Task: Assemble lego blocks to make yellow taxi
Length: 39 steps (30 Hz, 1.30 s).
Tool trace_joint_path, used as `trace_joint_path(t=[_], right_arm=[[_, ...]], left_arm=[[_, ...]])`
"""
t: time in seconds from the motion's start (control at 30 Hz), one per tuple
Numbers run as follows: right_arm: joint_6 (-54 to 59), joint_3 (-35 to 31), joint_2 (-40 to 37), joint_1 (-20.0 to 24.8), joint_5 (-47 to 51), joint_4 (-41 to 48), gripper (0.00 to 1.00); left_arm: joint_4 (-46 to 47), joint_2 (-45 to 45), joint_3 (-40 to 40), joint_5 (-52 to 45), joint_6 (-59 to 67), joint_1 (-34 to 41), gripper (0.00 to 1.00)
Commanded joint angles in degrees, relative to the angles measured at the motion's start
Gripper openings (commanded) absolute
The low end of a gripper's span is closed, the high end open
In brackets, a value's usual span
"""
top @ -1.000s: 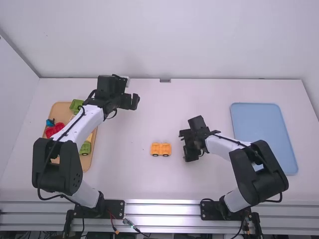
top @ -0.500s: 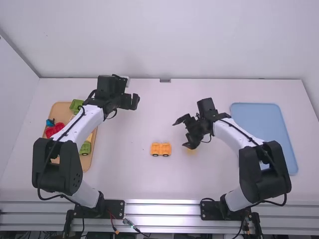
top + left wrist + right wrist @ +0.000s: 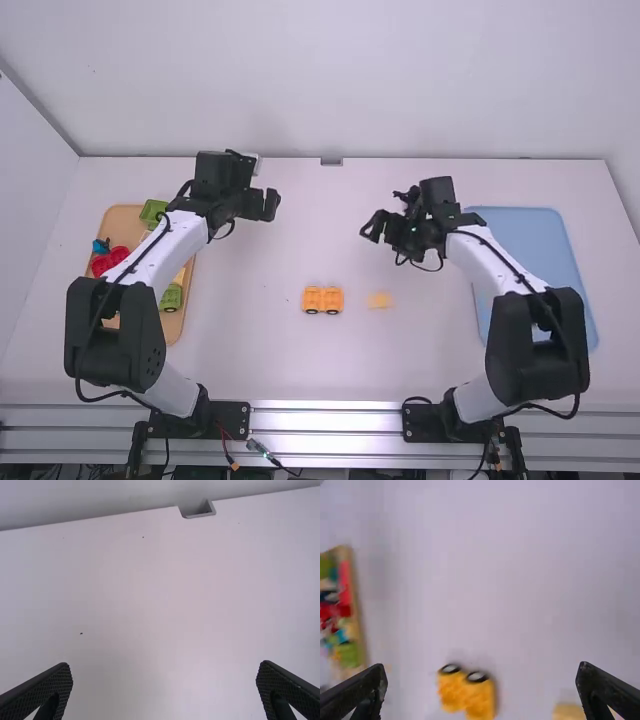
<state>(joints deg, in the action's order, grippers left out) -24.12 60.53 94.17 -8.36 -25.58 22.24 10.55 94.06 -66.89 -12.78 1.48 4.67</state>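
Note:
An orange-yellow wheeled block piece point(image 3: 323, 300) sits mid-table; the right wrist view has this piece point(image 3: 466, 692) with two dark wheels. A pale yellow block point(image 3: 380, 300) lies just right of it, apart; it is the tan block point(image 3: 568, 711) in the right wrist view. My right gripper point(image 3: 371, 227) is raised beyond both pieces, open and holding nothing; in its wrist view the gripper point(image 3: 482, 690) has its fingers wide apart. My left gripper point(image 3: 271, 204) is toward the back left; the left gripper point(image 3: 162, 690) is open over bare table in its wrist view.
A wooden tray point(image 3: 183, 325) with red, green and blue pieces stands at the left, partly under the left arm. A blue tray point(image 3: 520, 225) lies at the right beside the right arm. Behind the table rises a white wall point(image 3: 400, 80).
My right gripper has moved away from the camera, uncovering the pale yellow block on the table. The left arm and the orange-yellow piece have stayed still.

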Motion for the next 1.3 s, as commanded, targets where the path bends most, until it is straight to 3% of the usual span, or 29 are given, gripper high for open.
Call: trace_joint_path(t=[0.0, 0.1, 0.33, 0.37, 0.53, 0.87, 1.0, 1.17, 1.27], right_arm=[[3.98, 0.92, -0.92, 2.56, 13.14, 0.02, 0.99], [11.54, 1.03, -0.92, 4.72, 11.87, 0.07, 0.99], [47.6, 1.01, -0.96, 8.37, -17.29, 1.03, 0.99], [55.93, 0.98, -0.98, 8.92, -22.64, 1.49, 0.99], [75.49, -1.18, -3.39, 10.14, -29.81, 5.25, 0.99], [82.68, -5.4, -6.14, 10.36, -31.3, 4.96, 0.99], [83.54, -5.4, -6.12, 8.94, -30.75, 4.39, 0.99], [93.96, -6.38, -4.2, 5.77, -23.71, 7.54, 0.99], [96.91, -9.25, -1.55, 4.17, -24.3, 4.52, 0.99]], left_arm=[[0.02, 0.57, -0.55, 0.24, 0.87, -0.17, 0.99], [0.13, 0.57, -0.55, 0.44, 0.9, -0.2, 0.99], [2.75, 0.57, -0.55, 0.13, 7.58, -0.17, 0.99], [3.04, 0.57, -0.55, -0.92, 10.58, -0.17, 0.99], [4.04, 0.57, 0.26, -11.02, 24.06, -0.2, 0.99], [2.99, 0.61, 11.87, -43.85, 60.26, -0.17, 0.99], [-0.96, 0.61, 17.11, -49.83, 64.08, -0.17, 0.99], [-14.58, 1.03, 26.64, -55.1, 62.79, 1.01, 0.99], [-24.44, 2.58, 30.58, -55.56, 57.24, 1.46, 0.99]])
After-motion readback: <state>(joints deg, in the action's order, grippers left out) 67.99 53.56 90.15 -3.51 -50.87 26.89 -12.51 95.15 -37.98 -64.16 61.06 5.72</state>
